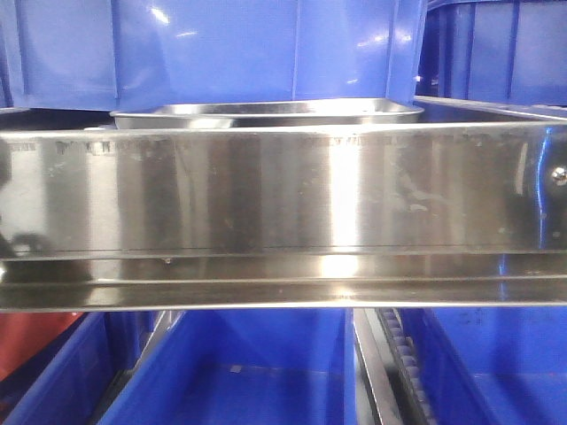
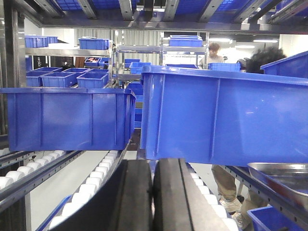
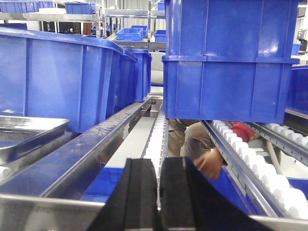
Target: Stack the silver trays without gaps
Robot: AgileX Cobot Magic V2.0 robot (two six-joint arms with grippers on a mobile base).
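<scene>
Up close, we see the left gripper (image 2: 153, 168) with its two black fingers (image 2: 134, 197) pressed together along a thin seam, holding nothing. The right gripper (image 3: 159, 168) looks the same: its fingers (image 3: 139, 197) are closed against each other and empty.

Beyond the left gripper, white rollers (image 2: 96, 178) run away under two blue bins (image 2: 67, 118). A silver tray (image 2: 284, 175) shows at the lower right, apart from the fingers, just below the nearer bin.

From the right wrist, the tray (image 3: 29, 132) lies at the lower left, in front of a bin (image 3: 62, 79) and well clear of that gripper.

From the front, the tray (image 1: 266, 112) sits level just behind a wide steel rail (image 1: 283, 190), with only its rim showing. We cannot tell whether more trays are nested in it.
</scene>
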